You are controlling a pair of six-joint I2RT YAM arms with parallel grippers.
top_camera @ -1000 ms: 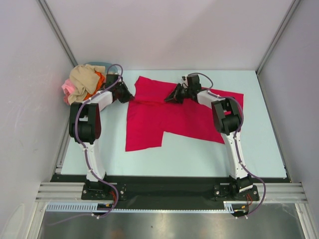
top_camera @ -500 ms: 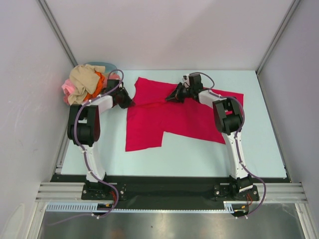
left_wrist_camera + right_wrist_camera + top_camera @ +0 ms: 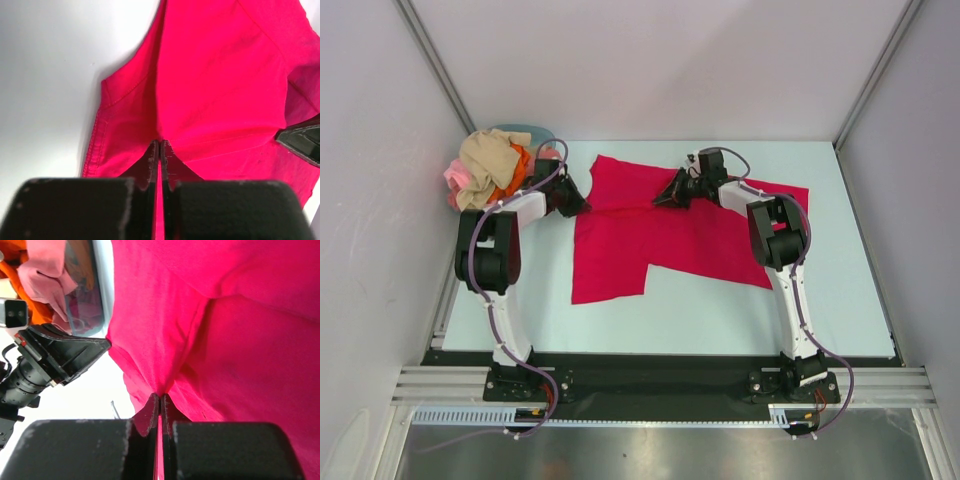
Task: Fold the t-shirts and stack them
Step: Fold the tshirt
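A crimson-red t-shirt (image 3: 660, 235) lies spread across the middle of the table. My left gripper (image 3: 582, 206) is shut on the shirt's left edge; the wrist view shows red cloth (image 3: 210, 90) pinched between its jaws (image 3: 159, 144). My right gripper (image 3: 658, 200) is shut on the shirt near its top middle, with a fold of cloth (image 3: 225, 340) drawn up into its jaws (image 3: 160, 396). A heap of other t-shirts (image 3: 485, 170), beige, pink and orange, sits at the far left corner.
A light-blue round tub (image 3: 525, 132) holds the heap and shows in the right wrist view (image 3: 82, 295). White walls enclose the table on three sides. Bare tabletop (image 3: 720, 315) lies in front of the red shirt.
The left gripper has shifted slightly toward the front along the shirt's left edge. The right gripper has barely moved. Both stay shut on the red cloth.
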